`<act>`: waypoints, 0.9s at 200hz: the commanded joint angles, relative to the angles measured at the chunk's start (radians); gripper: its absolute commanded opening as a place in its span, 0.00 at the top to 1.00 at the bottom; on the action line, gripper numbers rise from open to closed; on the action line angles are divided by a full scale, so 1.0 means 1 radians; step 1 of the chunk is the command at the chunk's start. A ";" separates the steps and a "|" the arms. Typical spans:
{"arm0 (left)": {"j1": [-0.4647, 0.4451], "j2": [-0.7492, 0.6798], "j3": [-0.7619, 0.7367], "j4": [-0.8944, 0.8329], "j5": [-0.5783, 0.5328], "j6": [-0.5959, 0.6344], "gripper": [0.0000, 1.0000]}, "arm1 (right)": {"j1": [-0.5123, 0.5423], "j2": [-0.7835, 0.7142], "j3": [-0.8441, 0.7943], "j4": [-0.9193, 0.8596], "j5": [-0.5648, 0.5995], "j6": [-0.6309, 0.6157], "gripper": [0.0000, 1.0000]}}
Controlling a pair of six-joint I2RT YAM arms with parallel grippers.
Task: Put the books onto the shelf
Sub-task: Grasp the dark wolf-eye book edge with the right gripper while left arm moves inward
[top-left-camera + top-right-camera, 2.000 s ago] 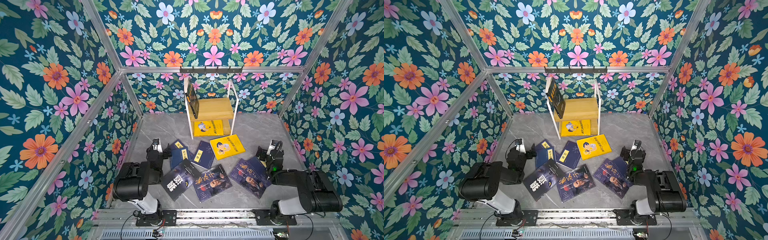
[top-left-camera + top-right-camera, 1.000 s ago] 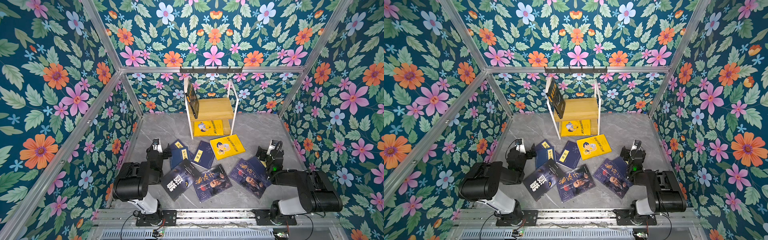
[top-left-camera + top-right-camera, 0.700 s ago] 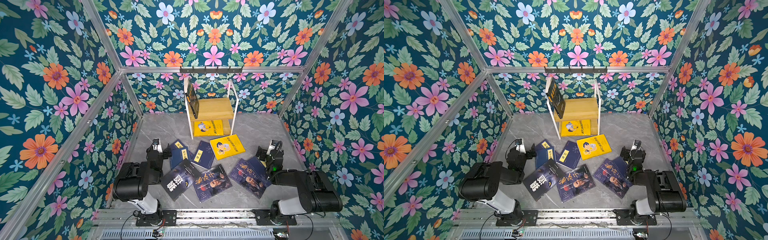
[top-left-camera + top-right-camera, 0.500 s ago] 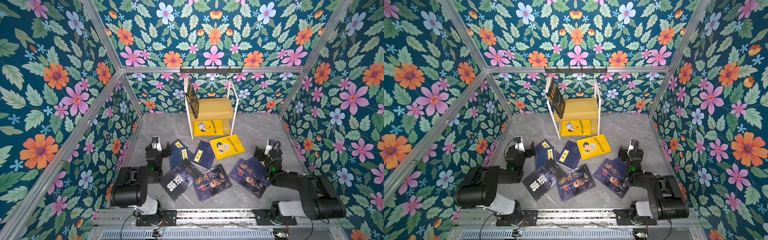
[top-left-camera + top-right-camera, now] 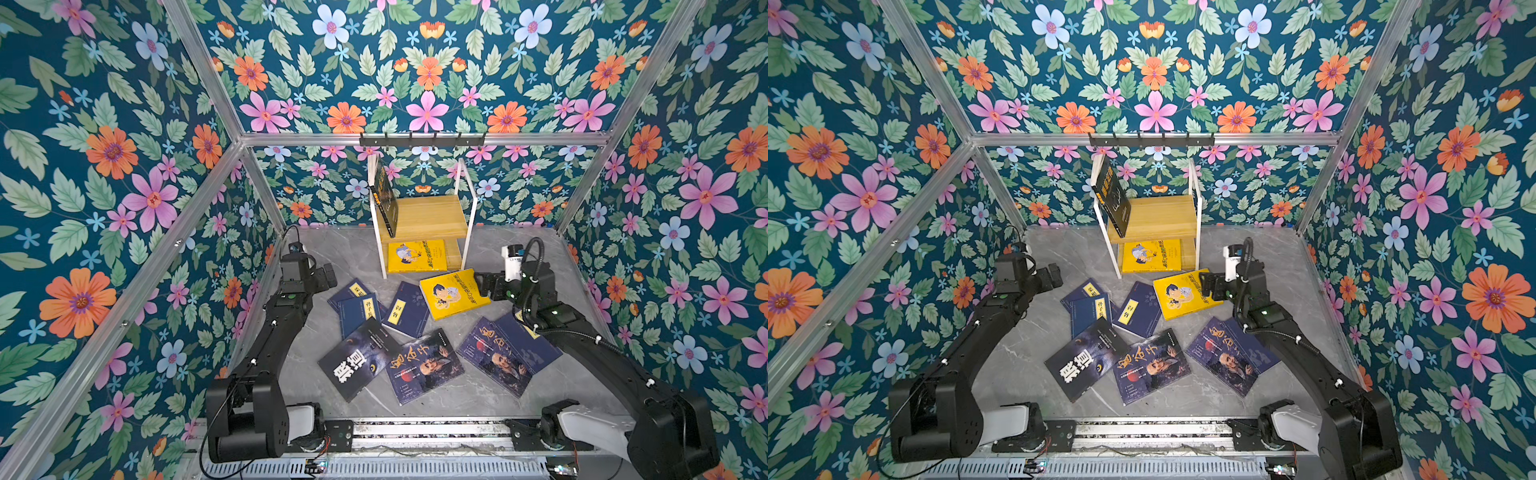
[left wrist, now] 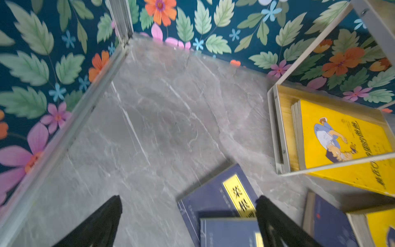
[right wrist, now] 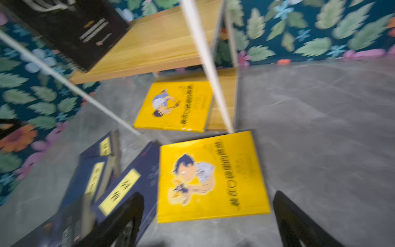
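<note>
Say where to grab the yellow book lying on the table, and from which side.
Probably its edge nearest the right gripper, approached from the robot's right: the yellow book lies flat and thin, that edge borders bare table, and the opposite one abuts a navy book.

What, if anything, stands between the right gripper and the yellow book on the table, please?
Nothing visible does: the open right gripper hangs at the edge of the yellow book, with nothing between.

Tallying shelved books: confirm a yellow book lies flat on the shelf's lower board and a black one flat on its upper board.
Wrong: on the shelf the black book stands on edge on the upper board, tilted against the frame, in both top views. The yellow book lies flat on the lower board.
</note>
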 commanded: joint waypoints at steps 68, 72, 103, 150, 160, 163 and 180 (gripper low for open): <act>0.182 -0.095 -0.183 -0.192 0.154 -0.295 0.00 | 0.281 0.526 0.399 -0.338 -0.391 0.221 0.11; 0.181 -0.095 -0.175 -0.223 0.142 -0.299 0.00 | 0.288 0.549 0.419 -0.354 -0.405 0.222 0.11; 0.179 -0.080 -0.121 -0.493 0.069 -0.311 0.00 | 0.316 0.675 0.528 -0.378 -0.512 0.237 0.14; 0.167 -0.098 -0.179 -0.587 0.093 -0.336 0.00 | 0.334 0.761 0.567 -0.337 -0.579 0.269 0.17; 0.171 -0.098 -0.191 -0.598 0.089 -0.349 0.00 | 0.337 0.778 0.572 -0.335 -0.581 0.277 0.18; 0.172 -0.097 -0.192 -0.601 0.089 -0.351 0.00 | 0.337 0.780 0.574 -0.336 -0.581 0.279 0.18; 0.172 -0.087 -0.203 -0.606 0.086 -0.358 0.00 | 0.343 0.798 0.566 -0.326 -0.588 0.295 0.19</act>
